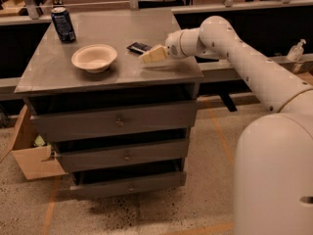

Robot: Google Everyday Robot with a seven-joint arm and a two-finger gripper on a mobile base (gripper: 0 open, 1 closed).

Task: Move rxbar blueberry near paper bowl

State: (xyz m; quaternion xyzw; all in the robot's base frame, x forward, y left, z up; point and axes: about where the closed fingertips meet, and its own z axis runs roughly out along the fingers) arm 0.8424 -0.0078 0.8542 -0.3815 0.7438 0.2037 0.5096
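Note:
The rxbar blueberry is a small dark flat bar lying on the grey cabinet top, right of the paper bowl. The paper bowl is cream, round and shallow, near the top's front left. My gripper is low over the top just right of and in front of the bar, its pale fingers pointing left toward the bar. The white arm reaches in from the right.
A blue drink can stands upright at the back left of the top. Below are three drawers. A cardboard box lies on the floor at the left. A clear bottle stands on a ledge at the far right.

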